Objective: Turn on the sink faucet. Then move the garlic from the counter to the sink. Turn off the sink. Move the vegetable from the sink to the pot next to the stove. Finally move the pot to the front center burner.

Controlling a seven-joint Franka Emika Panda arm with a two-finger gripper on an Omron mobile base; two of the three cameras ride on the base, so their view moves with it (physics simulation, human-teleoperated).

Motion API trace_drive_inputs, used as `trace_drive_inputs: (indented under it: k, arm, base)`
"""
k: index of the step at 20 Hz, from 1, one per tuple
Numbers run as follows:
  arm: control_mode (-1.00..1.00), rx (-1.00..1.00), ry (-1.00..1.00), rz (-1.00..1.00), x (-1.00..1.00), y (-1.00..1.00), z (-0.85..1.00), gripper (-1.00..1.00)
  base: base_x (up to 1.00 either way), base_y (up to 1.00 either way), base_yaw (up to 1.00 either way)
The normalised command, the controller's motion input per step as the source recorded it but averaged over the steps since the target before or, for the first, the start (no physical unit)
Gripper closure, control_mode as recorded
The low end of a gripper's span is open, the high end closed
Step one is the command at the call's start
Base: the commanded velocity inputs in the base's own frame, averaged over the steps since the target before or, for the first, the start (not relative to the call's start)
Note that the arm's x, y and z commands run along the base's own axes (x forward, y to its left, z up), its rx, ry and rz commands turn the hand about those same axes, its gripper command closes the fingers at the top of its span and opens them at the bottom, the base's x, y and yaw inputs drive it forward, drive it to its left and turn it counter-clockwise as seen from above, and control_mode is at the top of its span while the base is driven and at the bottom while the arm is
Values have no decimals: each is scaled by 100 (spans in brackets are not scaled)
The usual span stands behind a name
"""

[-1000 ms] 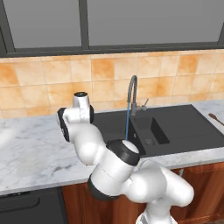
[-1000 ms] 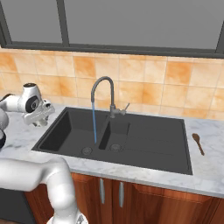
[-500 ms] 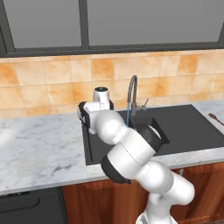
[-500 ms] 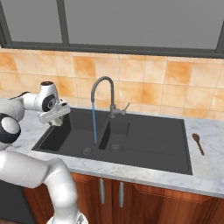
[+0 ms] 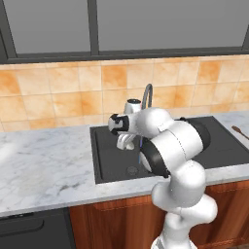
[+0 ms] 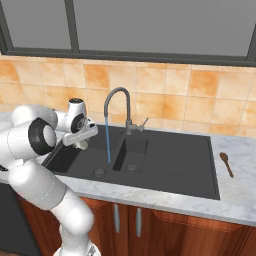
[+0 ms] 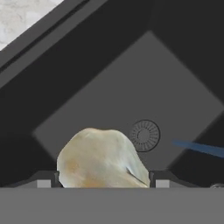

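My gripper (image 7: 103, 180) is shut on the garlic (image 7: 101, 159), a lumpy cream-white bulb held between the two fingertips. It hangs over the wide left bowl of the black sink (image 6: 170, 155), above the bowl's floor and close to the round drain (image 7: 144, 135). From the base views the garlic (image 6: 82, 145) shows under the hand (image 5: 125, 141), left of the sink faucet (image 6: 120, 100). A blue stream of water (image 6: 108, 145) runs from the spout into the bowl. The pot and the stove are out of view.
White marble counter (image 5: 44, 160) stretches left of the sink, above brown cabinets. A wooden spoon (image 6: 226, 162) lies on the counter right of the sink. The faucet's arch (image 5: 147, 95) stands just right of the hand. Tiled wall and window lie behind.
The arm has swung right from above the left counter to over the sink's wide bowl, carrying the garlic. Water keeps running.
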Motion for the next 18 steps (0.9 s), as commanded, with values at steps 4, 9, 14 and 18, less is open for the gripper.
trace_drive_inputs:
  k: [4, 9, 14, 18]
  arm:
    - [-100, 0, 0, -4, 19, -3, -21, 100]
    - [-100, -2, 0, -11, 20, 2, -21, 100]
    - [-100, -7, 1, -13, 18, 1, -25, 100]
    - [-100, -4, 3, -12, 11, 0, -25, 100]
  base:
    - [0, 0, 0]
    - [0, 0, 0]
    - [0, 0, 0]
    - [0, 0, 0]
